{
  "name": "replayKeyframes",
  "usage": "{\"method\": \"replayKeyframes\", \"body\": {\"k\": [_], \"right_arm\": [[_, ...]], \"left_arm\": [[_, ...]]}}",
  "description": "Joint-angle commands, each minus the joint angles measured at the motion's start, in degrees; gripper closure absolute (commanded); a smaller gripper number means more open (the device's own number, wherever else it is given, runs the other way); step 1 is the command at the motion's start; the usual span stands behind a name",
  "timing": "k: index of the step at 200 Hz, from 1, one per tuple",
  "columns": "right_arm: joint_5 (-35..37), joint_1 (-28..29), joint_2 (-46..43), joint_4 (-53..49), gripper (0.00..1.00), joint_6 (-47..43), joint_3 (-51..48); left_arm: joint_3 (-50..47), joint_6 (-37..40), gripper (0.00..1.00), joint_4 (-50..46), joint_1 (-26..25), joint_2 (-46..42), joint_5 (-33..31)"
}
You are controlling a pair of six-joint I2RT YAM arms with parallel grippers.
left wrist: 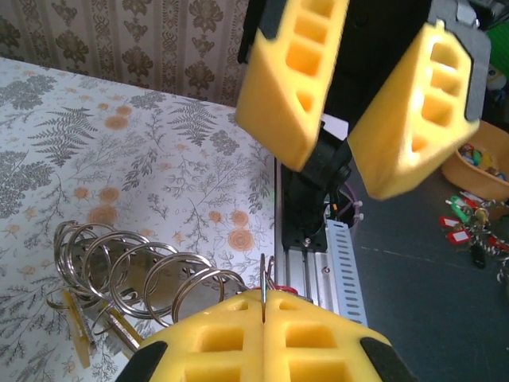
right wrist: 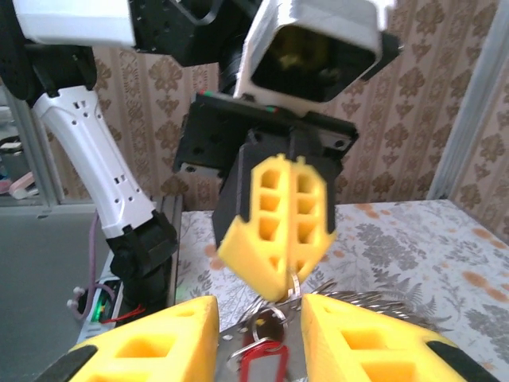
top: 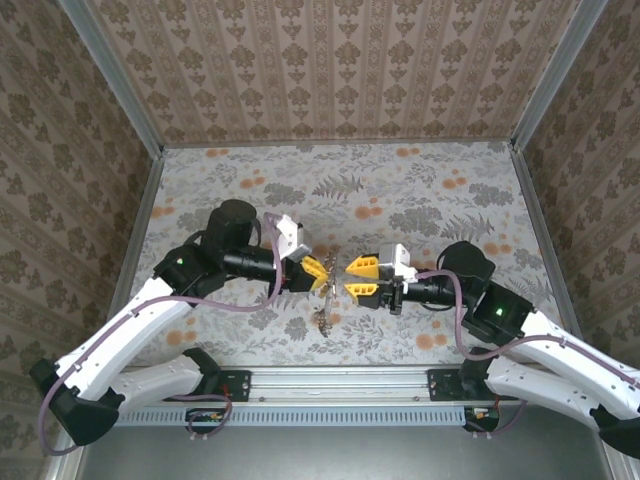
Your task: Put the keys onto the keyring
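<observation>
The left arm reaches in from the near left edge over the flowered tabletop [top: 420,200], forearm level and wrist turned inward. The left hand [top: 320,268] is clenched, its yellow fingertips pinching the thin edge of one ring of the keyring [left wrist: 151,274], a chain of linked metal rings. The chain droops from the fingertips toward the tabletop; I cannot tell whether its low end touches. Yellow keys [left wrist: 78,328] hang at that end.

The right arm comes in from the near right, level and facing the left hand. The right hand [top: 352,278] is released, its fingers spread to the far and near sides of the pinched ring. A red key [right wrist: 258,360] hangs between them, apart from both.

Off the tabletop, a bowl [left wrist: 469,179] holds coloured keys, and tagged keys [left wrist: 469,219] lie loose beside it.
</observation>
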Motion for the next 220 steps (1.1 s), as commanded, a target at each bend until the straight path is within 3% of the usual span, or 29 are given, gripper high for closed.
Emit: {"method": "replayKeyframes", "body": {"k": [1,77,159,175,210,220], "right_arm": [[1.78,0.3,0.73,1.18,0.66,2.32,0.46],[-4.93,0.37,2.21,4.01,0.67,6.15,-0.71],[-3.33,0.47,4.84,1.56,0.7,5.23,-0.52],[-2.87,0.48,4.94,1.05,0.75,4.77,-0.62],[-1.86,0.5,4.2,-0.98,0.99,2.85,-0.4],[-1.61,0.48,3.88,-1.54,1.0,2.26,-0.19]], "left_arm": [[-0.93,0.1,1.0,4.43,-2.06,-1.56,-3.86],[-2.88,-1.24,1.0,8.82,-5.57,-4.93,-7.6],[-2.8,-1.11,1.0,10.08,-6.62,-4.75,-7.76],[-2.52,-1.12,1.0,9.95,-6.62,-4.6,-7.94],[-2.39,-1.31,1.0,10.12,-6.61,-4.18,-8.05],[-2.09,-1.13,1.0,9.34,-6.61,-3.78,-8.41]]}}
